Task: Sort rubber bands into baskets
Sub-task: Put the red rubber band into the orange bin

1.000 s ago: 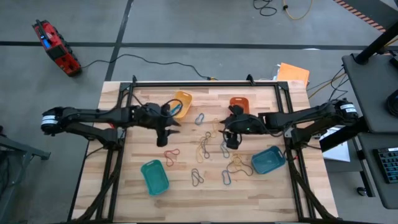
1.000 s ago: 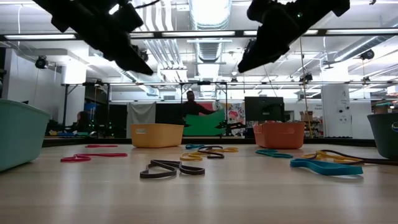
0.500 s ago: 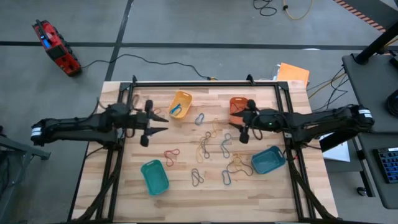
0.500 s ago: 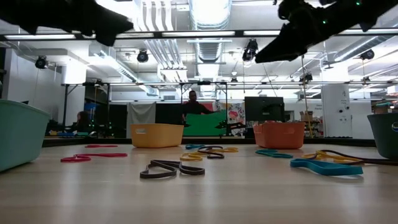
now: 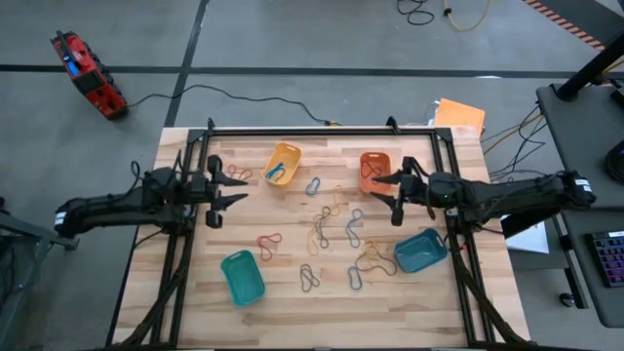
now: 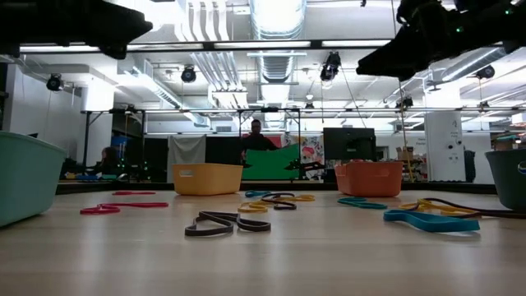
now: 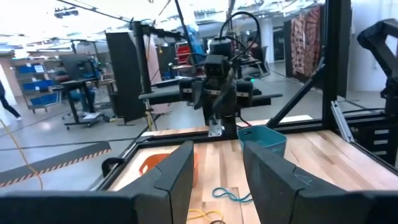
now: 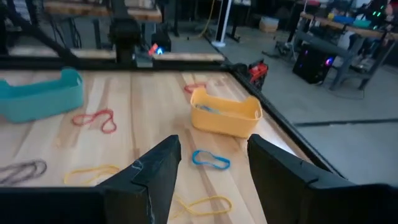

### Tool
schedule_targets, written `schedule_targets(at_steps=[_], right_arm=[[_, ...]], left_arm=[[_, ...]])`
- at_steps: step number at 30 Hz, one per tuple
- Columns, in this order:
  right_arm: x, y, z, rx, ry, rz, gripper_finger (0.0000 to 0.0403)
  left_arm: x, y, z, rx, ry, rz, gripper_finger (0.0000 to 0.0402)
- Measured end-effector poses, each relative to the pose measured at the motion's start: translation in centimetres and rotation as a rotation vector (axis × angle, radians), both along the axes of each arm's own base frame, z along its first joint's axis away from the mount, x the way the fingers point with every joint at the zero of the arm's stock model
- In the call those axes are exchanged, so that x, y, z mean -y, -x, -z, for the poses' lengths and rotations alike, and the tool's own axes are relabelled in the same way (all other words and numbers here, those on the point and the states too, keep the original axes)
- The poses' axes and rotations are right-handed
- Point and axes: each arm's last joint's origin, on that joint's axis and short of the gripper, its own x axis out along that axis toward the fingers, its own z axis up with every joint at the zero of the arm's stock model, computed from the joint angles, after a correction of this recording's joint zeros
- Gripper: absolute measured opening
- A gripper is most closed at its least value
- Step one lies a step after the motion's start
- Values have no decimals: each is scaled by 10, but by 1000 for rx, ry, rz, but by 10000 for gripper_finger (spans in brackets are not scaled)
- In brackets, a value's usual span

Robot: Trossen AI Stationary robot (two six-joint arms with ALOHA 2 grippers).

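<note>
Both arms are hanging raised over the table, left gripper (image 5: 234,185) and right gripper (image 5: 378,192) gaping empty. Thin coloured elastic rubber bands (image 5: 323,230) are lying loose mid-table (small plastic baskets (image 5: 242,276) ringing them); next, probably keeping both arms raised.

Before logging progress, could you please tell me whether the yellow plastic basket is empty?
Not empty: the yellow plastic basket holds a blue rubber band, visible from above.
</note>
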Motion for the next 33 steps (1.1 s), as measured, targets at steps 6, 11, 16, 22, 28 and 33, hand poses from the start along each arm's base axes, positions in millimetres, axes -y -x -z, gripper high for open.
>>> schedule_targets(at_steps=[6, 11, 16, 22, 28, 33], right_arm=[[-1, 17, 9, 82, 3, 1, 182], [-1, 33, 23, 141, -7, 3, 182], [-2, 49, 39, 225, -31, 5, 182], [-2, 62, 54, 300, -74, 10, 182], [-3, 64, 54, 293, -56, 7, 182], [-2, 64, 55, 285, -38, 40, 182]], left_arm=[[2, 12, 7, 66, 7, -14, 125], [3, 20, 11, 103, 3, -13, 125], [3, 22, 26, 100, 12, -17, 125], [1, 20, 57, 86, 70, -69, 125], [0, 16, 69, 62, 99, -74, 125], [0, 16, 70, 50, 97, -75, 125]])
